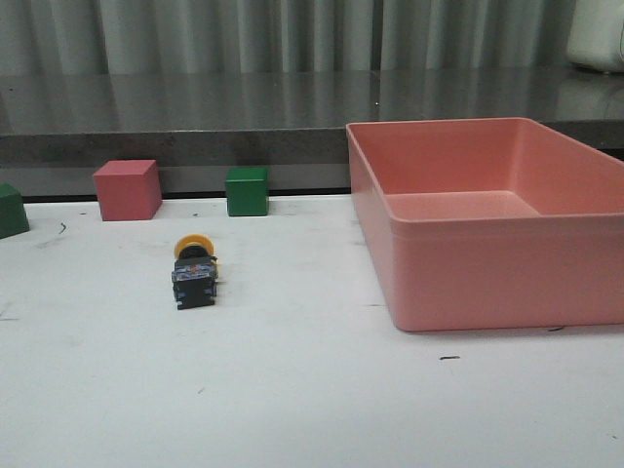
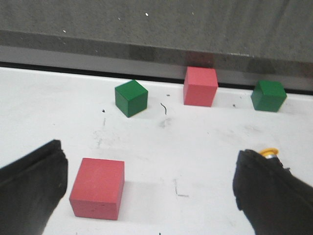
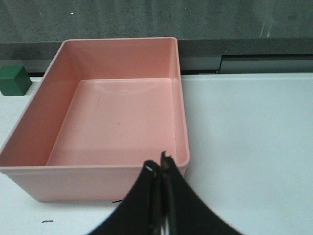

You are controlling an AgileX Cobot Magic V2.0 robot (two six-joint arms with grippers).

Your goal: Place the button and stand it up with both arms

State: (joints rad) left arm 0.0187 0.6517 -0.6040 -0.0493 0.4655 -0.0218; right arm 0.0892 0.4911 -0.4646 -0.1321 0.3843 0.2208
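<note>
Left hand (image 2: 146,191): open wide, two black fingers (image 2: 29,186) far apart, nothing between them, hovering over the white bench (image 2: 205,147). A pink cube (image 2: 98,187) sits on the bench just inside the one finger, not touching it. The other finger hides most of the button (image 2: 269,152); only a sliver of yellow cap shows past its edge in the left wrist view.

Right hand (image 3: 159,169): closed, fingertips pressed together, holding nothing. It hangs in front of the near wall of the pink bin (image 3: 102,183), roughly at the bin's right-hand near corner. Bin interior shows bare floor.

Neither hand appears in the front view.

Button in the front view (image 1: 195,273): lying on its side on the bench, not standing. Yellow cap points away from the robot, bluish-grey block base faces the camera. It is left of centre, well apart from the bin (image 1: 487,283), free of both hands.

Further out, along the back edge of the bench: another pink cube (image 1: 127,190), a green cube (image 1: 247,191) right of it, and a second green cube (image 1: 12,211) cut off at the left frame edge. Behind them, a dark ledge (image 1: 195,117).
</note>
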